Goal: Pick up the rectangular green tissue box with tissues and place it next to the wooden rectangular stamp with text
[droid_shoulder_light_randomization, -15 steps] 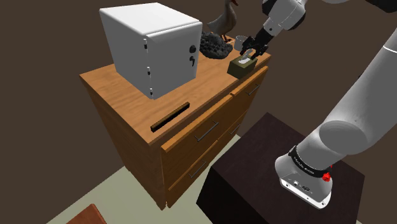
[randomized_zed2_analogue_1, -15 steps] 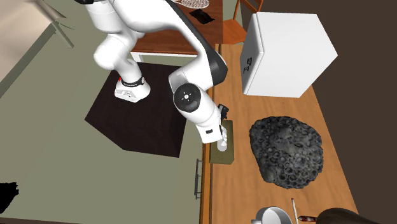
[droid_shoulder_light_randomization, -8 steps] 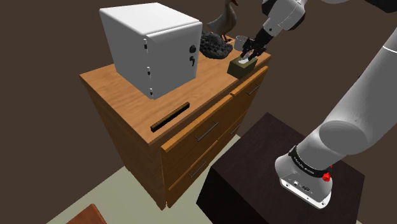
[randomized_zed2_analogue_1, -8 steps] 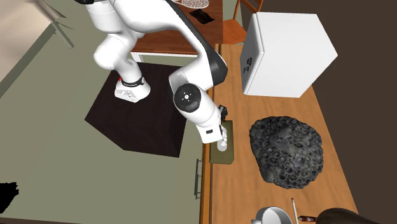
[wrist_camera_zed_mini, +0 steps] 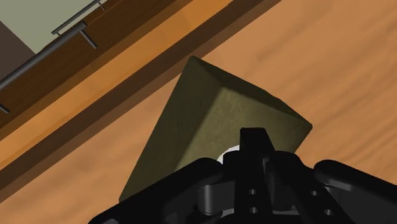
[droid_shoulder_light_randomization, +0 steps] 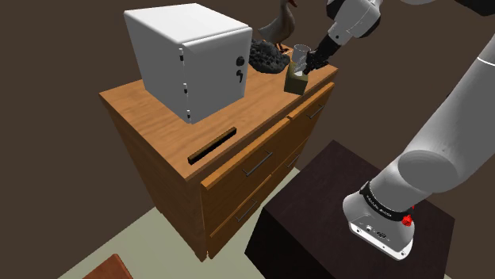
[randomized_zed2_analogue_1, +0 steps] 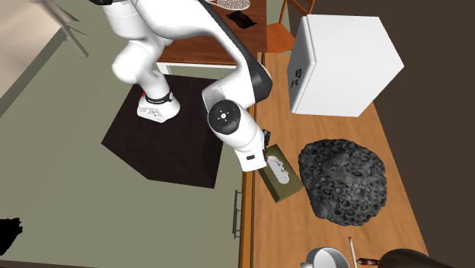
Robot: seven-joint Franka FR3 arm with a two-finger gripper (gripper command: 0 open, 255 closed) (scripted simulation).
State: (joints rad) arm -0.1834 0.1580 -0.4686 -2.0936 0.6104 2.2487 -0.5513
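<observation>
The olive-green tissue box (droid_shoulder_light_randomization: pixel 297 82) stands on the wooden dresser top (droid_shoulder_light_randomization: pixel 166 127) near its corner. It lies skewed to the dresser's edge in the second exterior view (randomized_zed2_analogue_1: pixel 276 174), with white tissue (randomized_zed2_analogue_1: pixel 280 170) in its top slot. My black gripper (droid_shoulder_light_randomization: pixel 312 61) comes down on it from above. In the wrist view the fingers (wrist_camera_zed_mini: pixel 254 141) are pressed together at the white tissue (wrist_camera_zed_mini: pixel 228 153) on the tilted box (wrist_camera_zed_mini: pixel 210 127). A long dark rectangular stamp (droid_shoulder_light_randomization: pixel 212 145) lies near the dresser's front edge, well away from the box.
A white safe-like box (droid_shoulder_light_randomization: pixel 190 55) occupies the middle of the dresser. A dark lumpy rock (randomized_zed2_analogue_1: pixel 342 181), a duck figure (droid_shoulder_light_randomization: pixel 279 28) and a grey mug (droid_shoulder_light_randomization: pixel 300 52) crowd the box's end. My dark stand (droid_shoulder_light_randomization: pixel 349 214) sits beside the drawers.
The fingers have closed from wide apart. The tissue box has twisted and shifted under them, now lying skewed to the dresser's edge. The arm has hardly moved.
</observation>
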